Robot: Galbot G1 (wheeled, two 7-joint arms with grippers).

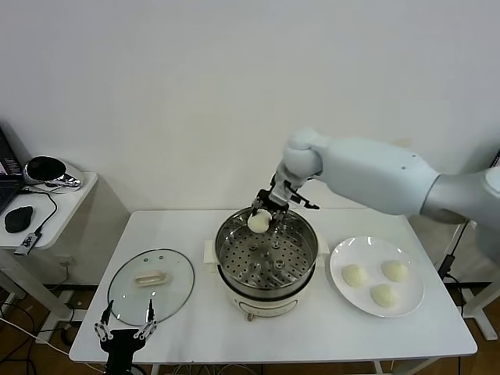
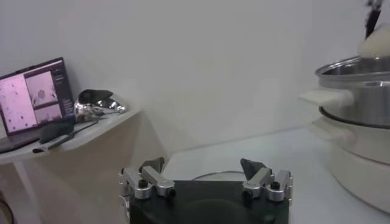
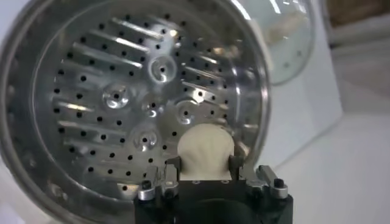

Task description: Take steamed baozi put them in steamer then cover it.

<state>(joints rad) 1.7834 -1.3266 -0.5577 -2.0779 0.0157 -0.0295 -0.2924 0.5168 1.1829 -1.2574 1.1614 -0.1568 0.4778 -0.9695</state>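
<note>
My right gripper (image 1: 262, 216) is shut on a cream-white baozi (image 1: 258, 222) and holds it above the far rim of the shiny steamer (image 1: 234, 269). In the right wrist view the baozi (image 3: 205, 152) sits between the fingers, over the empty perforated tray (image 3: 122, 97). Three more baozi (image 1: 355, 275) (image 1: 395, 270) (image 1: 383, 295) lie on the white plate (image 1: 340, 293) at the right. The glass cover (image 1: 176, 293) with its cream handle (image 1: 151, 277) lies flat on the table left of the steamer. My left gripper (image 1: 125, 319) is open and parked at the table's front edge by the cover.
A side table (image 1: 74, 191) at the far left holds a laptop, a mouse (image 1: 19, 219) and a shiny object (image 1: 45, 169). The steamer (image 2: 359, 91) shows at the edge of the left wrist view. A white wall stands behind the table.
</note>
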